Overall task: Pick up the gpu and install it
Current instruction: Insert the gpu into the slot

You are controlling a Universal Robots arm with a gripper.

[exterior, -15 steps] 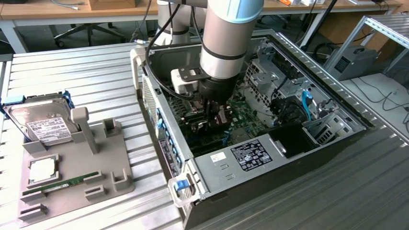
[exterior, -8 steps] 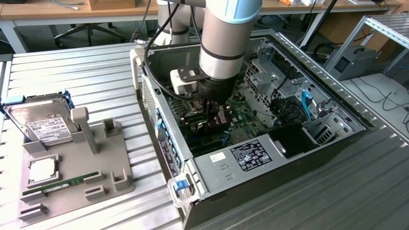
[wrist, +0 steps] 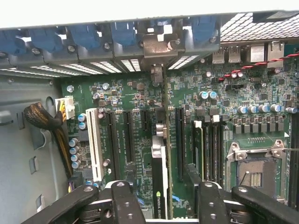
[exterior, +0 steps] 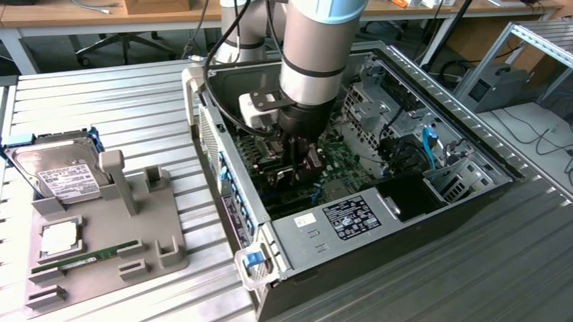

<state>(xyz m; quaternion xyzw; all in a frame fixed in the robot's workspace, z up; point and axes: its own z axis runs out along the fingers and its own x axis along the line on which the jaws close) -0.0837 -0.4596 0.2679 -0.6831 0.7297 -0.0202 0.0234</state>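
Observation:
The gpu (wrist: 159, 161) stands on edge in a slot of the green motherboard (wrist: 117, 100), seen edge-on in the wrist view. Its metal end bracket (wrist: 159, 46) sits at the case's rear wall among the blue slot clips. My gripper (wrist: 161, 175) straddles the card with its black fingers (wrist: 128, 186) spread, a gap showing on each side of the card. In the exterior view the gripper (exterior: 300, 161) reaches down into the open computer case (exterior: 358, 221), and the arm hides the card there.
Left of the case in the exterior view, a grey holder tray (exterior: 157, 235) carries a silver hard drive (exterior: 58, 171), a processor chip (exterior: 58, 240) and a narrow green memory stick (exterior: 85, 258). An empty processor socket (wrist: 254, 163) and memory slots lie beside the card.

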